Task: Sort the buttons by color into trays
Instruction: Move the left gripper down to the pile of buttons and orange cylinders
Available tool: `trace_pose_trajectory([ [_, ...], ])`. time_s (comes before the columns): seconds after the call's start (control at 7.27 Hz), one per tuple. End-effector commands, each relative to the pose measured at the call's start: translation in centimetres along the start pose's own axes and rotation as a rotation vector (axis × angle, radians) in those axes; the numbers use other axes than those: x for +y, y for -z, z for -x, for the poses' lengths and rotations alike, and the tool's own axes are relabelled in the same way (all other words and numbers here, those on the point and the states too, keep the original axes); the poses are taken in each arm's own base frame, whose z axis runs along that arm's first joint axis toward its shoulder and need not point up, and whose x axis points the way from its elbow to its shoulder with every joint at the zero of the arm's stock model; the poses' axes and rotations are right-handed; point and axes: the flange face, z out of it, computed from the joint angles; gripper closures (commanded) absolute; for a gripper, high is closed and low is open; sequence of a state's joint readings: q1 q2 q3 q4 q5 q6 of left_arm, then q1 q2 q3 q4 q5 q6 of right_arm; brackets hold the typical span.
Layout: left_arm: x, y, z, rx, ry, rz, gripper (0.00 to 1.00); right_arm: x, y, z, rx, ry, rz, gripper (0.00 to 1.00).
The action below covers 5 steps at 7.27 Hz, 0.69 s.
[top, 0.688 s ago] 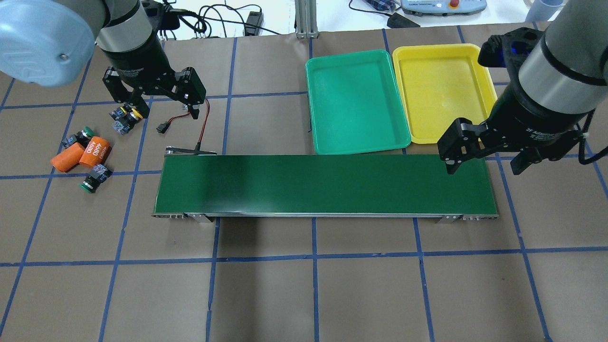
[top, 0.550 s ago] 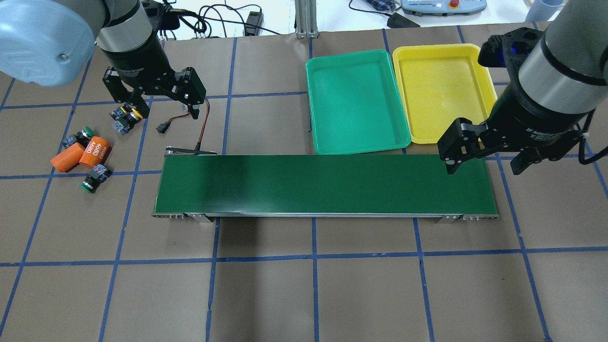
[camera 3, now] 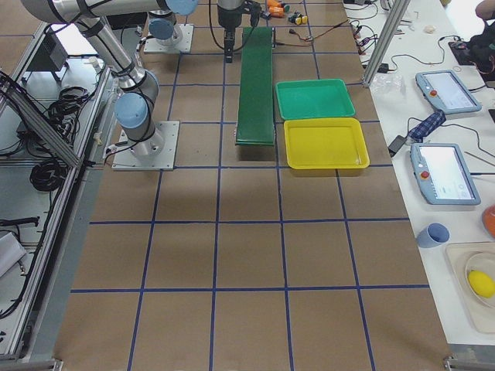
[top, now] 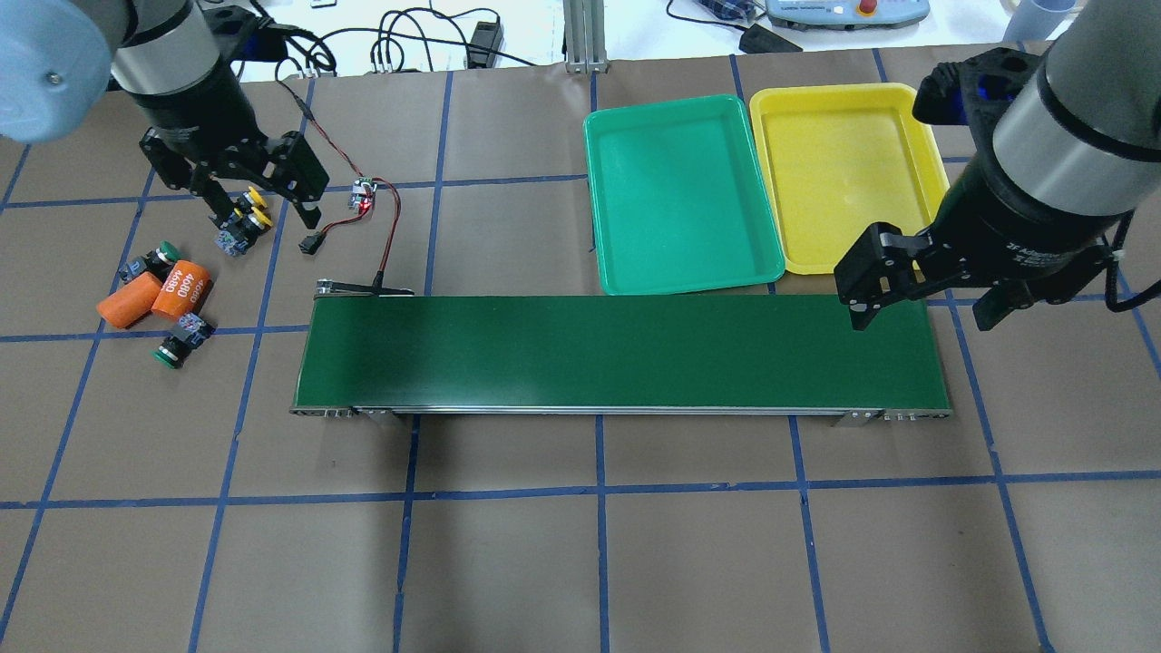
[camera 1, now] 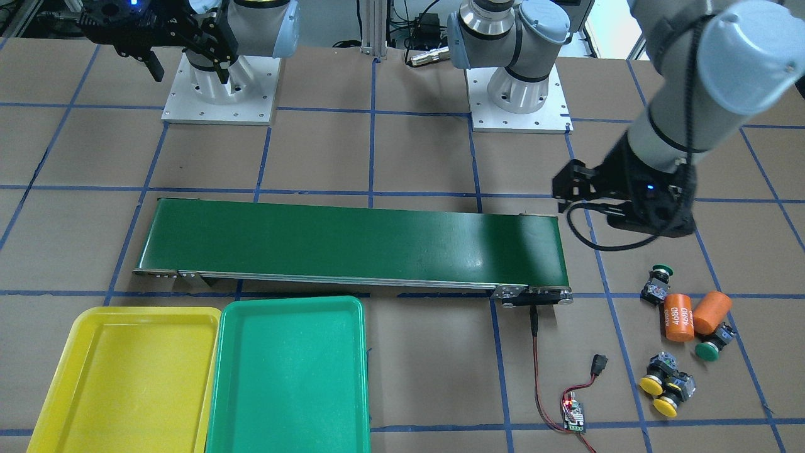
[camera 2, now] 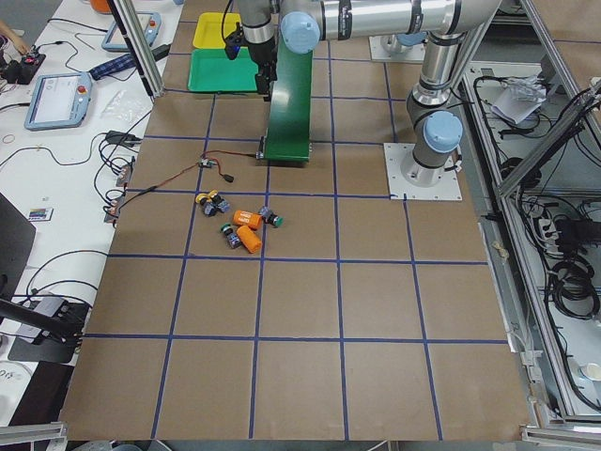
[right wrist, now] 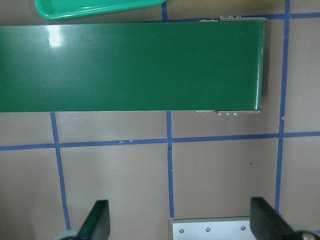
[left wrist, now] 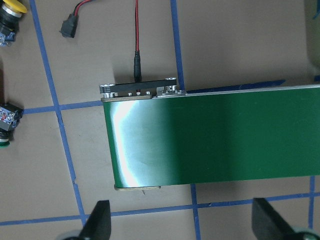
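Two yellow-capped buttons (top: 243, 220) (camera 1: 660, 384) lie together at the table's left, off to the left of my left gripper (top: 263, 216), which hangs open and empty well above the table. Two green-capped buttons (top: 152, 261) (top: 177, 346) lie further left beside the orange cylinders. The left wrist view catches a yellow button (left wrist: 10, 7) and a green one (left wrist: 7, 125) at its left edge. The green tray (top: 680, 195) and the yellow tray (top: 843, 172) sit side by side behind the belt, both empty. My right gripper (top: 925, 313) hovers open over the belt's right end.
A long dark-green conveyor belt (top: 617, 354) crosses the middle of the table. Two orange cylinders (top: 156, 292) marked 4680 lie between the green buttons. A small circuit board (top: 363, 193) with red and black wires runs to the belt's left end.
My left gripper has shifted left and slightly toward the table's far edge, uncovering the circuit board. The buttons and the right arm have stayed put.
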State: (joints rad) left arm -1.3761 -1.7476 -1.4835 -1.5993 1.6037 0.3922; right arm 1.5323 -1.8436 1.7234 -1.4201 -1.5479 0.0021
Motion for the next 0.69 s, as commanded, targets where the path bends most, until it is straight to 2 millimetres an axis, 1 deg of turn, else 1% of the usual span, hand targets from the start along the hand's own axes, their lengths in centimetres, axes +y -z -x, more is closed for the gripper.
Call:
trace_pose_trajectory([
  [0.0,0.2,-3.6,14.8,0.006,-0.196,-0.032,0.0,-0.1,0.0,-0.2,0.003,-0.005,-0.001,0.0],
  [0.14,0.3,-6.0,20.4,-0.019,-0.258,-0.063,0.0,0.0,-0.2,-0.2,0.003,-0.007,0.006,0.0],
  [0.28,0.4,-9.0,25.2,-0.025,-0.343,-0.072,0.0,0.1,-0.1,-0.2,0.0,-0.013,0.005,0.0],
  [0.41,0.4,-12.6,29.1,-0.061,-0.436,-0.098,0.0,0.2,-0.2,-0.1,0.001,-0.015,0.009,0.0],
  [0.55,-0.1,-14.6,31.5,-0.111,-0.521,-0.113,0.0,0.3,-0.5,-0.2,0.009,-0.012,0.017,0.0],
])
